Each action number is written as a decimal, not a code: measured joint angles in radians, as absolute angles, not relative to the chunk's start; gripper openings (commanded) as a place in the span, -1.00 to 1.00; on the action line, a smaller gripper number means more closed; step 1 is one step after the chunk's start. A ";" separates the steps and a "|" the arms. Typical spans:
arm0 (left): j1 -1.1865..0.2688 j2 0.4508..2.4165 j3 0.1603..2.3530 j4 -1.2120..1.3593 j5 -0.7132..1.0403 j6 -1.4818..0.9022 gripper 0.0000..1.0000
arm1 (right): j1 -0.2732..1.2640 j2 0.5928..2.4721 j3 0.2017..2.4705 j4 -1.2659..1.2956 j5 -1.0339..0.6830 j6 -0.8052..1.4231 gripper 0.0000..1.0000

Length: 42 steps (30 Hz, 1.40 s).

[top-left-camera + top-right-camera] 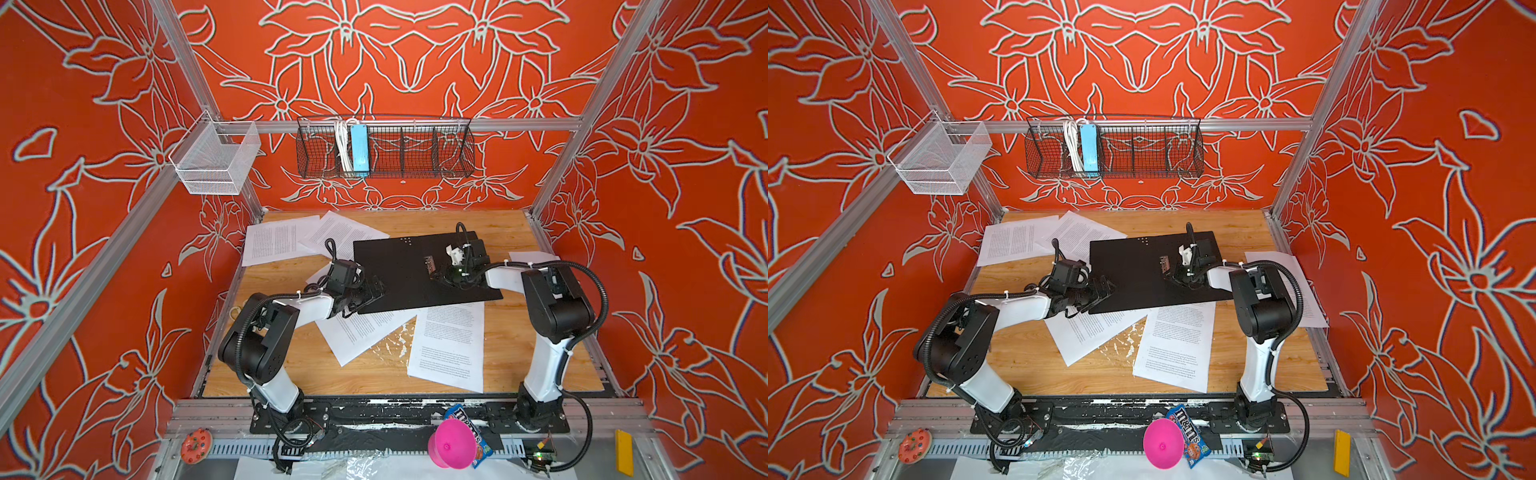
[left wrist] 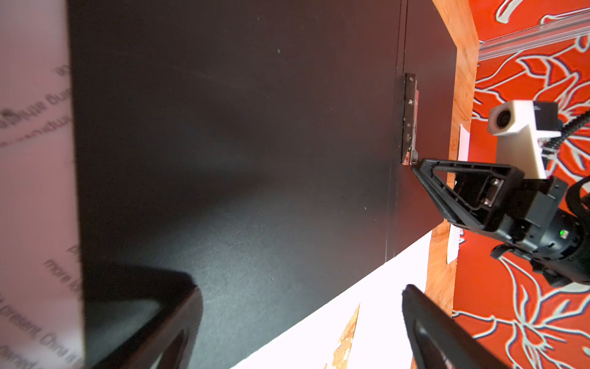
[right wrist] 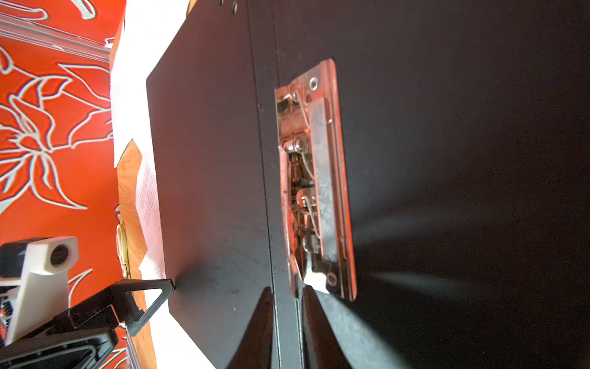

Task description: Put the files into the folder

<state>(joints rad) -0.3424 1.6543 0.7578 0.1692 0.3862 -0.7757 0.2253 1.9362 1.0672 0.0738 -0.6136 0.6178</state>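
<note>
Now, folder (image 1: 399,270) lies open flat, black inside up, mid-worktop (image 1: 291,374), a bit askew. Metal clip (image 3: 316,179) sits just beside its spine crease.

Loose files (image 1: 449,345) lie on the worktop round the folder, some partly under it. Two overlap at far left and two poke out from under its near edge. One is by the right edge, partly behind the R arm (image 1: 1262,307).

L jaws: wide apart at the folder's left edge. One finger (image 2: 143,319) is over the black cover, the other is past the edge above a sheet.

R jaws: low over the spine at the clip's near end, nearly together. A narrow gap w/ the spine strip shows between the fingertips (image 3: 261,313). Can't tell if they pinch anything. The clip's small white lever end is just beside one tip.
</note>
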 measured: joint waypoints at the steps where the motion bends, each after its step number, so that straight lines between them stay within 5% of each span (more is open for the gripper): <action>1: -0.342 1.654 0.758 0.169 0.386 -0.776 0.95 | 0.225 1.936 1.069 0.068 -0.612 0.616 -0.63; 32: -0.348 1.666 0.772 0.165 0.386 -0.779 0.95 | 0.225 1.986 1.133 0.025 -0.611 0.602 -0.78; 42: -0.348 1.666 0.773 0.160 0.383 -0.779 0.95 | 0.225 1.988 1.135 0.026 -0.611 0.579 -1.00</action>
<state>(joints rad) -0.3481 1.6661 0.7731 0.1600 0.3828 -0.7788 0.2253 1.9881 1.1351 0.0257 -0.6109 0.5785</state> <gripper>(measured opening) 0.977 0.047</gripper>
